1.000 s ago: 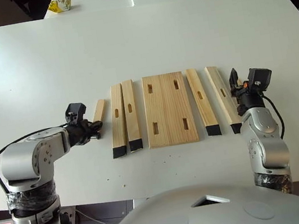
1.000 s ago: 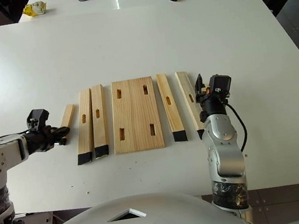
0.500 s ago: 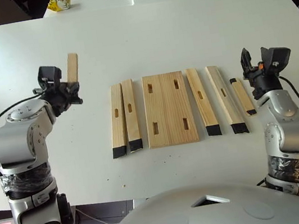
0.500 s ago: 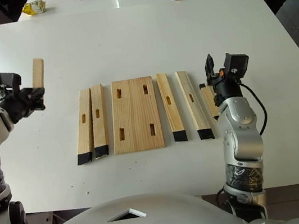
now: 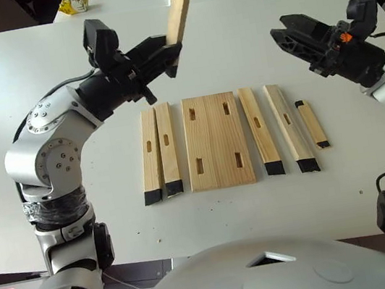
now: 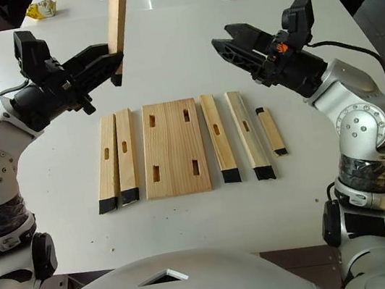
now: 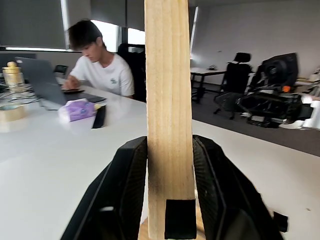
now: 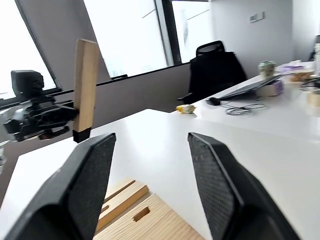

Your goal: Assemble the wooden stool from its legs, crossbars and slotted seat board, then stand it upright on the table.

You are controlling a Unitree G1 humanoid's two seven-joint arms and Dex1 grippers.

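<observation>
Left end effector (image 5: 167, 54) lifted crossbar (image 5: 180, 3) off tabletop (image 5: 36, 81), clamps it upright. Right end effector (image 5: 284, 31) raised, wide, empty. Assembly barely started; seat board (image 5: 214, 141) flat.

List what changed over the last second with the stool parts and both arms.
The left gripper lifted the short light-wood crossbar off the white table and raised it high and upright, jaws shut on it. The right gripper, jaws open, rose away from the other short crossbar, which lies at the row's right end. The slotted seat board and four legs stayed put.
</observation>
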